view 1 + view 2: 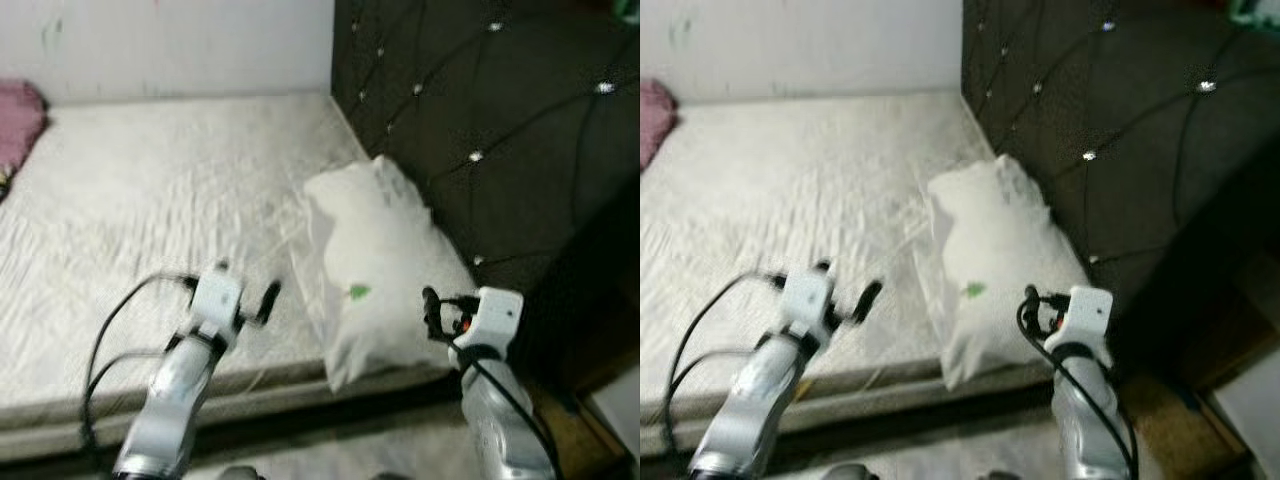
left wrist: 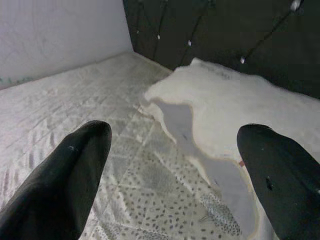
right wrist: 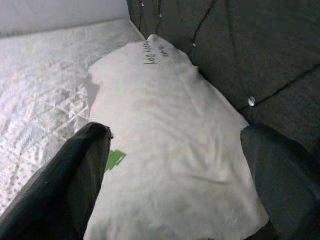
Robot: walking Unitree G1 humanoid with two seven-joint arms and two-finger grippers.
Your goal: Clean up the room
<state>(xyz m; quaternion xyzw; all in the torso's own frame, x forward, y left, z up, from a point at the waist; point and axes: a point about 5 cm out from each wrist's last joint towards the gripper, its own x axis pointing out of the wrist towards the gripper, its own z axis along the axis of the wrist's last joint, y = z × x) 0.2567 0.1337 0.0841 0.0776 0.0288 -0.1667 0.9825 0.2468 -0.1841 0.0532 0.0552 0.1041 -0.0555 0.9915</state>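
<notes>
A white pillow (image 1: 375,260) with a small green mark lies on the bed's right side, against the dark tufted headboard (image 1: 500,100). My right gripper (image 1: 437,312) hovers just above the pillow's near right corner. In the right wrist view its fingers (image 3: 75,180) are spread wide, with the pillow (image 3: 170,125) between and beyond them. My left gripper (image 1: 247,283) is held over the bare white mattress (image 1: 150,200), a little left of the pillow's near end. It is open and holds nothing, and the pillow (image 2: 235,105) lies ahead of it.
A pink cloth (image 1: 18,120) sits at the far left edge of the bed by the white wall. The mattress's front edge (image 1: 250,385) runs just under my arms. A brown floor strip (image 1: 565,425) and a white object (image 1: 622,405) lie at the lower right.
</notes>
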